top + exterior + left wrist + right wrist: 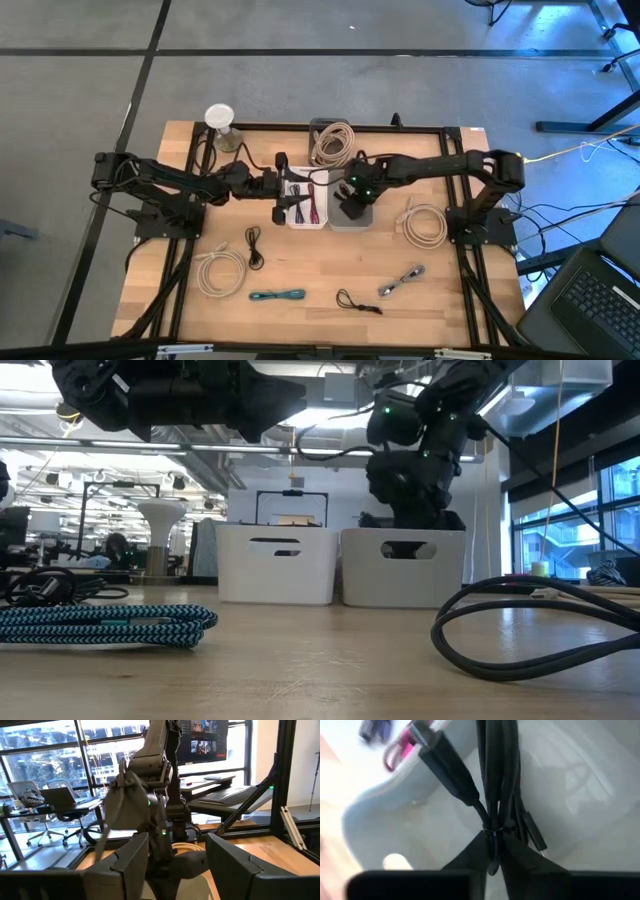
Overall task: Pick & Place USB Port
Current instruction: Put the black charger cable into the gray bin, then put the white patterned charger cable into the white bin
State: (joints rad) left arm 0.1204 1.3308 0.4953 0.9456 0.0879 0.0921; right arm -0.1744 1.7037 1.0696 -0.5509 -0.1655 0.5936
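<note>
Two white bins stand side by side at the table's middle: the left bin (306,205) holds red and dark cables, and the right bin (352,216) is next to it. My right gripper (352,200) is over the right bin, pointing down, shut on a bundled black USB cable (492,780). In the low view the right gripper (410,500) sits just above that bin's rim (400,535). My left gripper (283,200) is open and empty over the left bin's left side; the left wrist view shows its gap (175,850). My right gripper pinches the black cable bundle between its two fingers at the tie (492,831) that binds the strands. The fingers come from above, pointing down into the right bin. The strands and a black plug (445,767) hang below the fingers, over the bin's white floor.
Beige cable coils lie behind the bins (333,140), at the right (425,222) and at the front left (220,270). A black cable (253,245), a teal braided cable (277,296), another black cable (358,302) and a grey cable (400,280) lie on the near half.
</note>
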